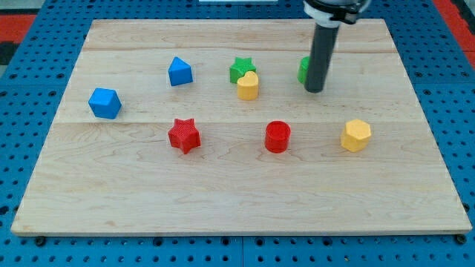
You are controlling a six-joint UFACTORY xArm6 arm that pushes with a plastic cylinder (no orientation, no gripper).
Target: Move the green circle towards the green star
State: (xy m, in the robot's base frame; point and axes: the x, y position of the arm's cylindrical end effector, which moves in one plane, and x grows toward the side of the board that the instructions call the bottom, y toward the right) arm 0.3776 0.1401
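Observation:
The green circle (303, 70) sits near the view's top right, mostly hidden behind my rod; only its left edge shows. My tip (314, 90) rests on the board right against the circle's right and lower side. The green star (240, 69) lies to the circle's left, about a block and a half away. A yellow heart-shaped block (248, 86) touches the star's lower right side.
A blue triangular block (179, 72) lies left of the star and a blue cube-like block (105, 102) sits at the far left. A red star (184, 136), a red cylinder (277, 136) and a yellow hexagon (356, 135) line the lower row on the wooden board (237, 200).

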